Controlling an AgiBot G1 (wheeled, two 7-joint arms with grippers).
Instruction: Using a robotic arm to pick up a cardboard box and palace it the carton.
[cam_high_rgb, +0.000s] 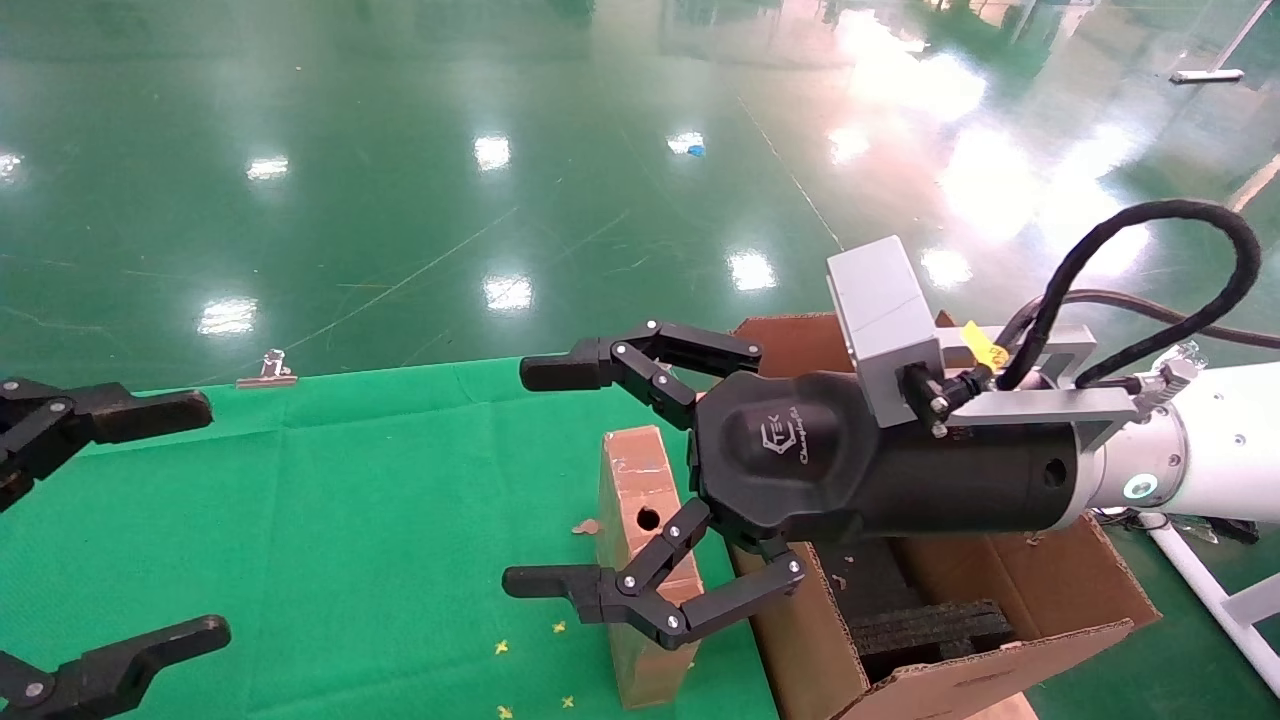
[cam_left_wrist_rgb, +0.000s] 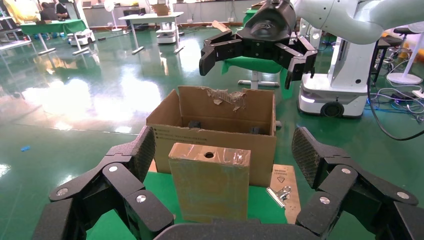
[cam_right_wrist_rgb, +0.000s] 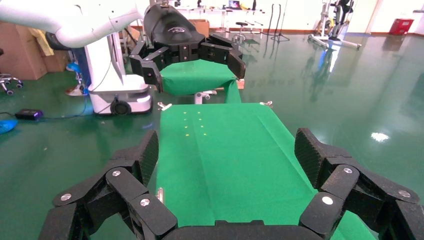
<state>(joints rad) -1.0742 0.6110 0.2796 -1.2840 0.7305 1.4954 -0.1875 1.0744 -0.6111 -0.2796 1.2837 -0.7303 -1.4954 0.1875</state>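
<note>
**Right end effector spread above the box, nothing gripped yet**

The carton (cam_high_rgb: 1000, 600) sits open-topped just off the table's (cam_high_rgb: 350, 520) right edge. The cardboard box (cam_high_rgb: 640, 560) stands upright at that edge, beside the carton. Right end effector (cam_high_rgb: 530, 475) hangs spread above it, empty; left end effector (cam_high_rgb: 205, 520), also spread, waits at the left edge.

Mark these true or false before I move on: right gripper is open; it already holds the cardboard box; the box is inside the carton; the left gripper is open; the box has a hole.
1. The right gripper is open. True.
2. It holds the cardboard box. False: its fingers are spread and grip nothing.
3. The box lies in the carton. False: it stands on the green cloth beside it.
4. The left gripper is open. True.
5. The box has a round hole. True.
</note>
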